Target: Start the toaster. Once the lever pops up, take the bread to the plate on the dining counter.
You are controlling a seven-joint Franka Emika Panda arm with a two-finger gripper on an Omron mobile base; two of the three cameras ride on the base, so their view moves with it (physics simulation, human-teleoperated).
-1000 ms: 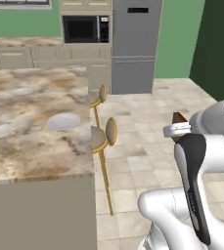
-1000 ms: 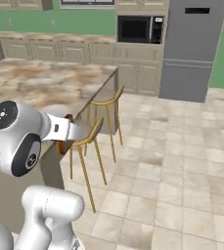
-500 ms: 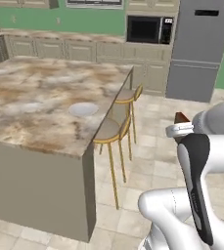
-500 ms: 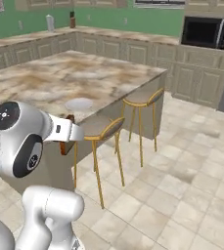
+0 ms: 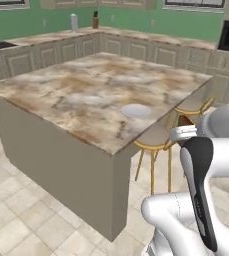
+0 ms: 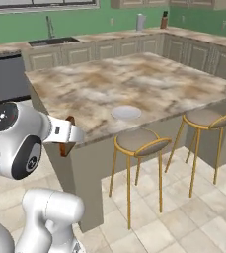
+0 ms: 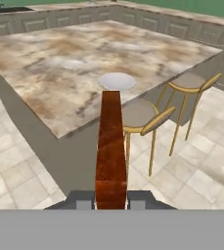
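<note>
My gripper [image 7: 111, 200] is shut on the bread [image 7: 110, 146], a brown slice seen edge-on that sticks out ahead of the fingers. In the right base view the gripper [image 6: 67, 136] holds the bread [image 6: 64, 149] in the air beside the near corner of the dining counter [image 6: 85, 94]. From the left base view, a brown bit of the bread [image 5: 185, 120] peeks out above the hand. The small round white plate [image 7: 116, 81] lies near the counter's edge, straight ahead of the slice and apart from it; it also shows as the plate [image 5: 135, 110] and the plate [image 6: 126, 112]. The toaster is out of view.
Two gold-legged stools [image 6: 139, 141] [image 6: 206, 117] stand along the dining counter's edge right under the plate's side. The long counter with cabinets and a sink [image 6: 53, 42] runs along the green back wall. Tiled floor lies open around the island.
The whole picture has shifted: the base has moved around the island, which now sits closer and is seen from another side. The gripper keeps the bread, unchanged.
</note>
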